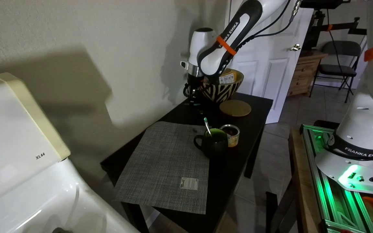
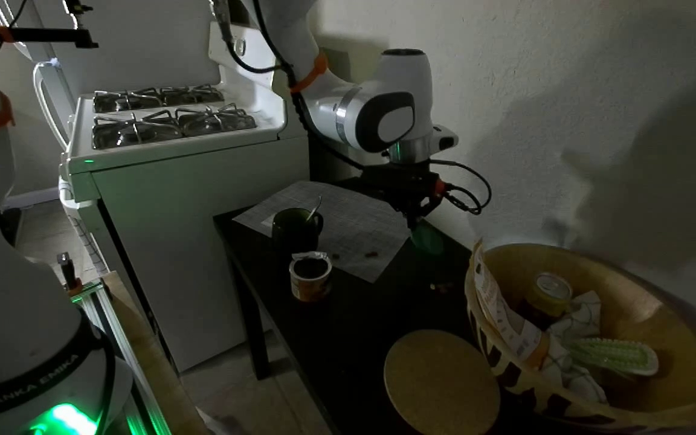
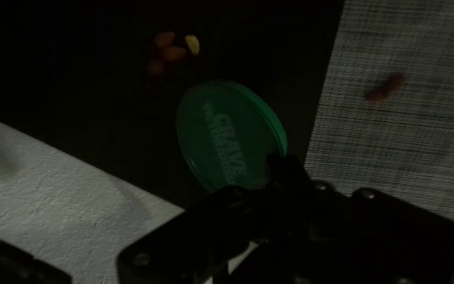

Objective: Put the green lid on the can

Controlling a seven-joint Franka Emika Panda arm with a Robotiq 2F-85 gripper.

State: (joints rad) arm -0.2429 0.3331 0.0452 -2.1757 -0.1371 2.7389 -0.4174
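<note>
The green lid (image 3: pixel 223 130) is round with pale lettering. In the wrist view its edge lies in the fingertips of my gripper (image 3: pixel 276 167), which look shut on it. In an exterior view the lid (image 2: pixel 426 238) hangs tilted below the gripper (image 2: pixel 413 220), close over the dark table by the wall. In an exterior view the gripper (image 1: pixel 192 97) stands at the table's wall side, in front of the bowl. The can (image 1: pixel 233 139) is small, open-topped and upright, with its dark contents showing. It shows in an exterior view too (image 2: pixel 310 287), beside the mug.
A dark mug (image 1: pixel 215 145) with a spoon stands close to the can, at the grey placemat's (image 1: pixel 163 165) edge. A round board (image 2: pixel 438 380) and a striped bowl (image 2: pixel 602 414) with things in it lie at the far end. Several nuts (image 3: pixel 172 51) lie on the table.
</note>
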